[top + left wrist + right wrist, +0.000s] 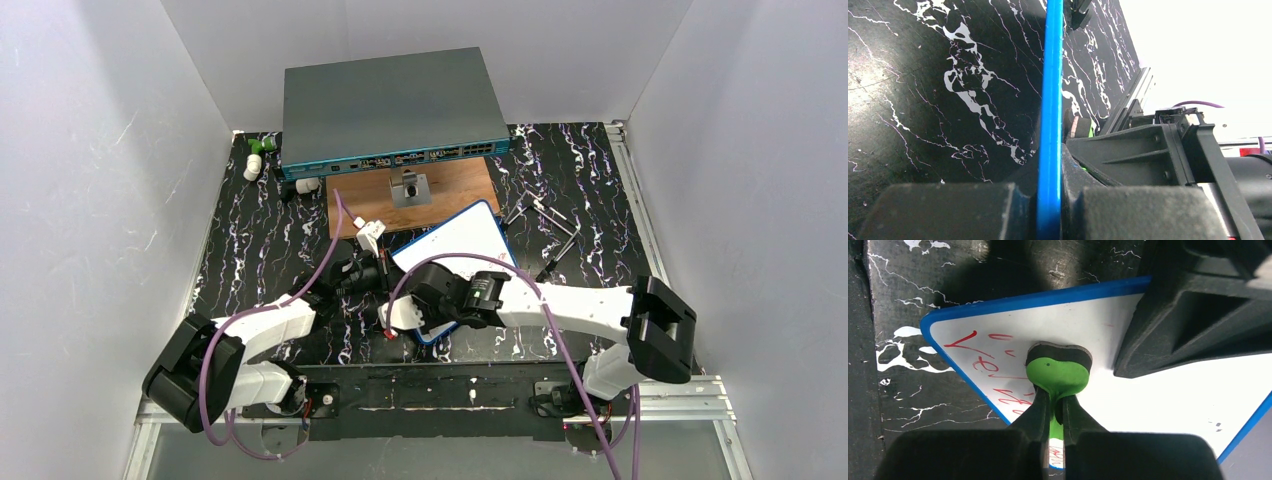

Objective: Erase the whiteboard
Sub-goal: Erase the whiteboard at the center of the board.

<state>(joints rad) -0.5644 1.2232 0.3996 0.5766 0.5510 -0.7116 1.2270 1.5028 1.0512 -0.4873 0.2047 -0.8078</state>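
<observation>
One whiteboard (462, 240), long axis near-left to far-right, edge in left gripper (1049, 200)

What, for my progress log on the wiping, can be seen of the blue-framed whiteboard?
The small flat white board with a thin blue frame and rounded corners is held up skewed over the black white-veined tabletop, just in front of the brown wooden board. Red handwriting sits near one corner; the rest of its visible face looks clean. The left pincer clamps its blue edge, and the right pincer holds a green eraser with a dark pad against the face.
</observation>
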